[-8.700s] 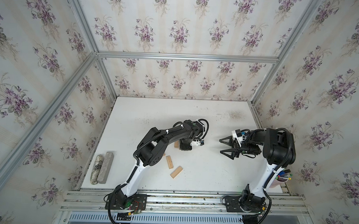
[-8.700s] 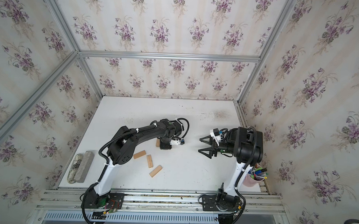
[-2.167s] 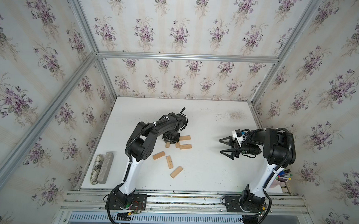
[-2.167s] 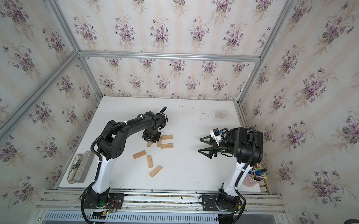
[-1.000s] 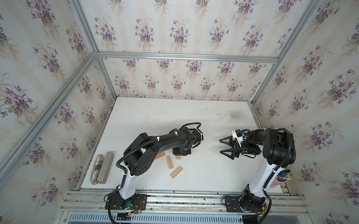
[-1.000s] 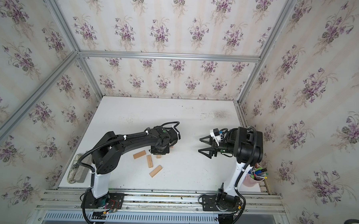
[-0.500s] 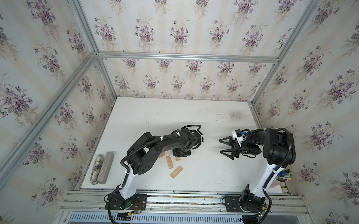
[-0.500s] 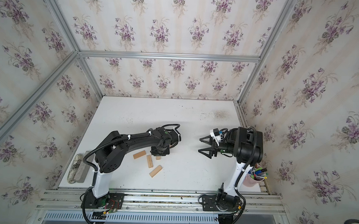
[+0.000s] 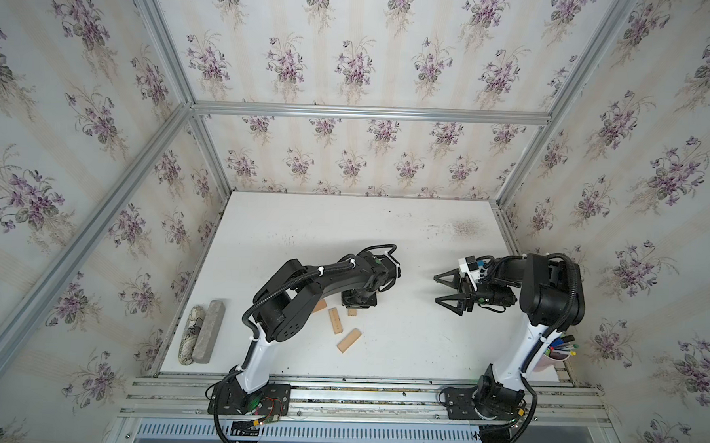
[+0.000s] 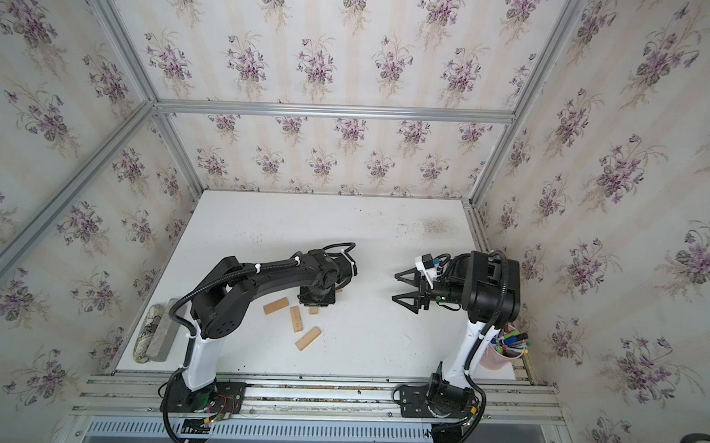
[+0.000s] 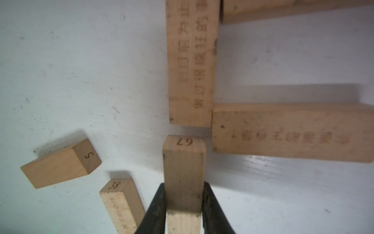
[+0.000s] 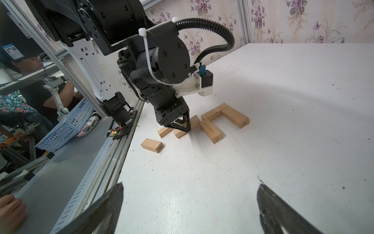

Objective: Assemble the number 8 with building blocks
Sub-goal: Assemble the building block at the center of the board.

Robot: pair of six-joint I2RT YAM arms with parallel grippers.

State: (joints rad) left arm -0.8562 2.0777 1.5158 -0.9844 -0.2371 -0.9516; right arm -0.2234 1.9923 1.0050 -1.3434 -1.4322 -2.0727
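Several light-tan building blocks lie on the white table [image 9: 386, 232]. My left gripper [image 11: 183, 202] is shut on a block marked 67 [image 11: 183, 172]. That block's end sits a small gap from the end of an engraved block [image 11: 191, 60], beside a crosswise block [image 11: 291, 131]. Another block [image 11: 263, 10] lies further off. In the right wrist view these form a partial number 8 [image 12: 222, 119] under the left gripper [image 12: 183, 125]. Loose blocks lie nearby [image 9: 334, 321] [image 9: 349, 340] [image 10: 276, 305]. My right gripper [image 9: 449, 294] hovers open and empty to the right.
A grey stone-like bar [image 9: 208, 331] and a mottled oblong [image 9: 190, 334] lie at the table's left edge. A pink cup of pens [image 9: 555, 354] stands by the right arm's base. Floral walls and metal rails [image 9: 338, 388] enclose the table.
About two seconds ago the left arm was reaching to the back left; it has swung right over the placed blocks. Over the last second it has stayed almost in place. The right arm has not moved.
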